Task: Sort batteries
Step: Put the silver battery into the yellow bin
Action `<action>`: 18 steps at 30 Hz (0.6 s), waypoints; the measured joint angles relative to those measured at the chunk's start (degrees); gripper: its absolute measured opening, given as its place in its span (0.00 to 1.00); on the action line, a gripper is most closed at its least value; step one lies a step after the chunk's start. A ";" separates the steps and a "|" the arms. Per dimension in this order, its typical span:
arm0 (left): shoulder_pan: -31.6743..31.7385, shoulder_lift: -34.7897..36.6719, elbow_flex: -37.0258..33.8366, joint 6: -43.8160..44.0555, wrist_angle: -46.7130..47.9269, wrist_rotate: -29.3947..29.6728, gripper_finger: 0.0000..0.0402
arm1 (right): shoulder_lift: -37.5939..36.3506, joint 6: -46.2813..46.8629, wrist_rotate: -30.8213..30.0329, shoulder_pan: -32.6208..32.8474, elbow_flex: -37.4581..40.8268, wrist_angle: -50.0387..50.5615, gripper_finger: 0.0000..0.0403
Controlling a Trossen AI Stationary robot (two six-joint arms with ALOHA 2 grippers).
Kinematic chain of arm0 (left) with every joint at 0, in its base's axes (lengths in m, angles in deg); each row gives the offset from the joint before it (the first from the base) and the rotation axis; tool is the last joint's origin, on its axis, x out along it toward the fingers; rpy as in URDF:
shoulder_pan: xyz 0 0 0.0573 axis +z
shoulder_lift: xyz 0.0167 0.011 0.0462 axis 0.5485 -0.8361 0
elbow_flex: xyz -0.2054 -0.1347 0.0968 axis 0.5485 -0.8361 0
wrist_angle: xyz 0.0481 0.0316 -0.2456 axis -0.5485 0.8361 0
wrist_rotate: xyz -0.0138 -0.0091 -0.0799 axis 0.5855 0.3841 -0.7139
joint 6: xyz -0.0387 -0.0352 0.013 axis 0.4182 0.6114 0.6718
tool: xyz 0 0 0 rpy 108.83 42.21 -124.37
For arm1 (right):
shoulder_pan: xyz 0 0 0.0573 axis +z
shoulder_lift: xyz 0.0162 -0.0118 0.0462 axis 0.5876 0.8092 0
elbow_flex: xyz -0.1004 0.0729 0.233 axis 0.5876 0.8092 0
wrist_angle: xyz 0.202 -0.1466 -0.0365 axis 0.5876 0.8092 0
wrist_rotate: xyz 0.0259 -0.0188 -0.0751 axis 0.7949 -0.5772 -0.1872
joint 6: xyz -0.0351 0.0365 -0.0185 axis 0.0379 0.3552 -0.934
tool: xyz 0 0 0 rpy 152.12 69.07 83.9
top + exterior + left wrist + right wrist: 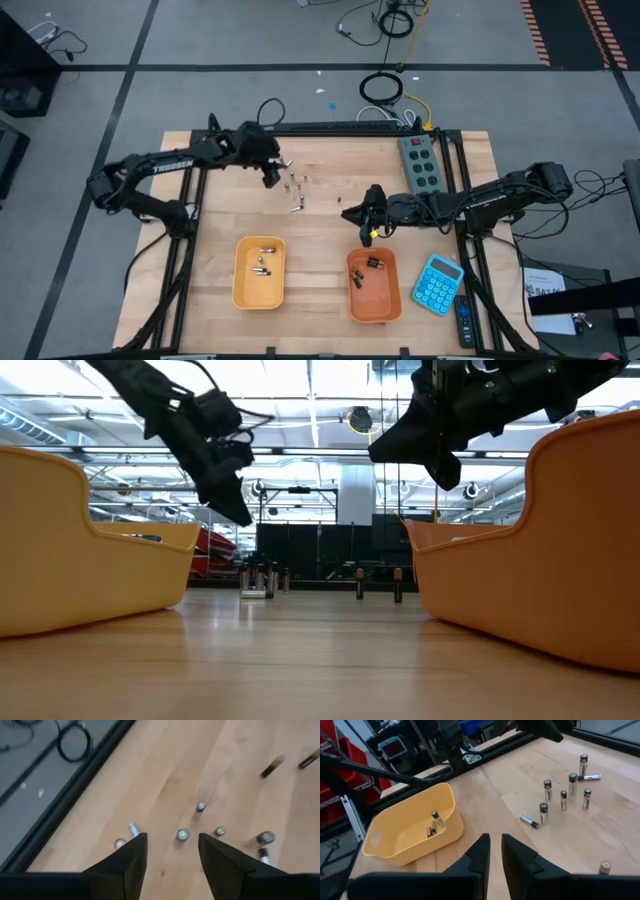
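Several silvery-grey batteries point(295, 185) stand on end on the table's far middle; two lie flat beside them. My left gripper point(173, 851) hangs open above this group, one upright battery point(183, 835) just beyond the gap between its fingers. Two dark batteries point(272, 766) stand farther toward the right. The yellow tray point(260, 272) holds a few silvery batteries point(435, 822). The orange tray point(374, 285) holds dark batteries point(375, 265). My right gripper point(368, 232) hovers over the orange tray's far rim, fingers shut to a thin slit point(495, 851) with nothing showing between them.
A blue calculator point(438, 283) lies right of the orange tray, with a grey power strip point(420, 165) at the far right. A black frame rail point(330, 128) runs along the far edge. Bare wood lies between and in front of the two trays.
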State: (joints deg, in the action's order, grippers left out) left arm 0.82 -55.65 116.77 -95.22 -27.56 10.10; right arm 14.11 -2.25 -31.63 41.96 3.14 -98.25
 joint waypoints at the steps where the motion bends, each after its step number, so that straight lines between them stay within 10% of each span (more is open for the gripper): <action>1: 0.56 -1.13 0.97 -0.65 1.19 -0.11 0.46 | 0.00 0.88 -0.14 0.00 0.00 0.05 0.10; 18: 8.37 -14.22 5.36 -7.12 2.07 -0.55 0.52 | 0.74 -2.93 -11.49 6.87 -0.02 0.95 0.10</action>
State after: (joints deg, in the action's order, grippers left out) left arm 9.18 -69.87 122.14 -102.34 -25.48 9.55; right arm 14.85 -5.18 -43.12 48.83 3.13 -97.30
